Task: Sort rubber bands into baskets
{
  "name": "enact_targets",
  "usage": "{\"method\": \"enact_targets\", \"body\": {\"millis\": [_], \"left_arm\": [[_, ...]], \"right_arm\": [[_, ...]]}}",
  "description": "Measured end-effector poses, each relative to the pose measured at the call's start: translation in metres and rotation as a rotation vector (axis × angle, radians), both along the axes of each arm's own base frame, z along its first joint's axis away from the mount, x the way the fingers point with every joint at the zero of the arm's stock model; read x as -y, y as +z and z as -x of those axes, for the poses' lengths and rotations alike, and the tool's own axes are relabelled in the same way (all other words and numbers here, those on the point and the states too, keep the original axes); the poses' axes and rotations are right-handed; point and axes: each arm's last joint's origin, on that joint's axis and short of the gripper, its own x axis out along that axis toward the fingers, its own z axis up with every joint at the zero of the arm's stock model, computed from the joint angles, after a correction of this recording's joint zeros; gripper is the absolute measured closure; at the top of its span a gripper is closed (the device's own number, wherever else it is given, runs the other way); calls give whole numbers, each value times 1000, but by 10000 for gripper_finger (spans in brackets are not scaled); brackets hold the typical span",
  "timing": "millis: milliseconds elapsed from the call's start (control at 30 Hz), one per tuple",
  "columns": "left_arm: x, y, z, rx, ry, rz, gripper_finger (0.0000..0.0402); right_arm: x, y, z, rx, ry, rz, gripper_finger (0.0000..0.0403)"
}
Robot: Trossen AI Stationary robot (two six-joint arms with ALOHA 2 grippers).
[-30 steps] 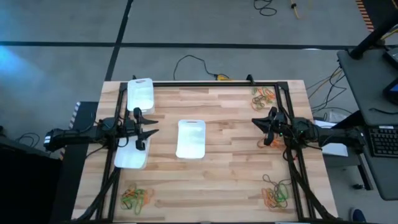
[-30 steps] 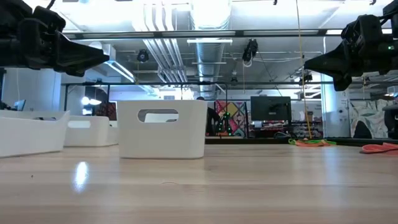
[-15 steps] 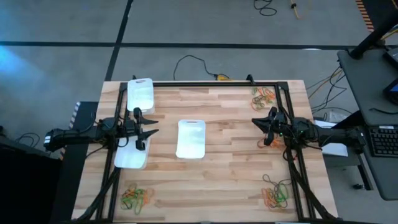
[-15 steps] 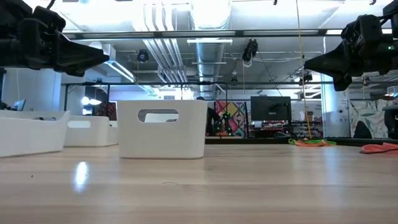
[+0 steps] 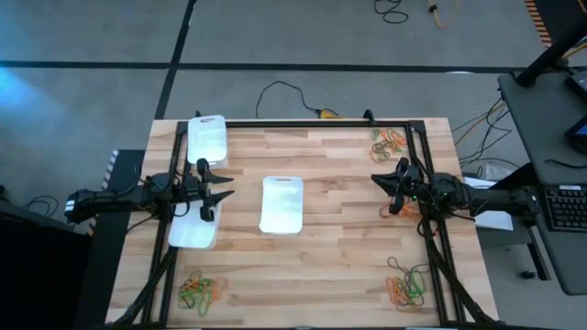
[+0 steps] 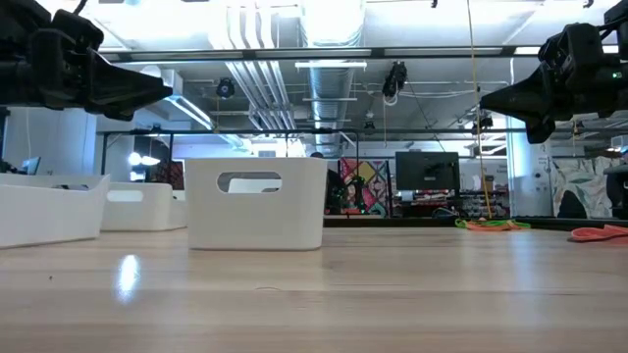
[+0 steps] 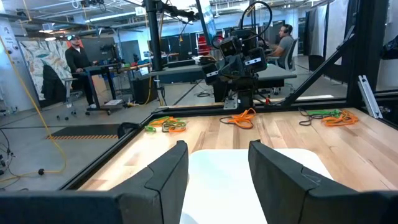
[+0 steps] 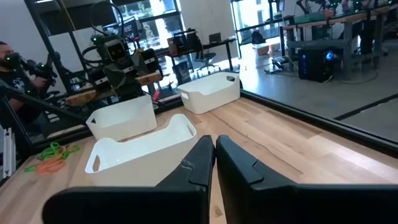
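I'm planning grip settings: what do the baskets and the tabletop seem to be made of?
The baskets look like thin white plastic, smooth and slightly translucent, with moulded rounded corners and a cut-out handle slot. The tabletop looks like wood, butcher-block style: joined light planks with visible grain. Its soft reflection in the low view suggests a sealed, satin finish.

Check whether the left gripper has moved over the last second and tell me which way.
No. In the high view the left gripper sits at the same spot over the far end of the nearest basket, open and holding nothing, exactly as in the earlier pictures.
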Motion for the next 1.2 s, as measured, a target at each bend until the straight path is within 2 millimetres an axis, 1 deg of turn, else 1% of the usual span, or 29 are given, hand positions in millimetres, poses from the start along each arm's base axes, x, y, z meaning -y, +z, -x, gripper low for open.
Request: {"method": "enact_targets", "body": {"millis": [300,400,433,500,567,633,700,800,867,1000,1133,1200], "left_arm": [[0,0,0,0,0,0,248],[0,0,0,0,0,0,248],[0,0,0,0,0,0,248],[0,0,0,0,0,0,248],[0,0,0,0,-1,0,248],[0,0,0,0,-1,0,248],[0,0,0,0,0,0,248],[0,0,0,0,0,0,248],[0,0,0,0,0,0,248],[0,0,0,-1,0,0,248],[0,0,0,-1,0,0,248],[0,0,0,-1,-1,0,248]], "right_arm": [[0,1,0,13,-3,-5,390],[-1,3,0,69,32,-136,390],[-1,3,0,67,52,-177,390],[-3,3,0,36,88,-197,390],[-6,10,1,30,194,-174,390],[-9,23,2,55,322,-167,390],[-10,35,3,49,350,-223,390],[-10,52,4,-34,309,-279,390],[-8,67,3,-68,260,-320,390],[-7,93,-8,-197,214,-341,390],[-7,94,-32,-465,200,-411,390],[-8,94,-37,-575,243,-441,390]]}}
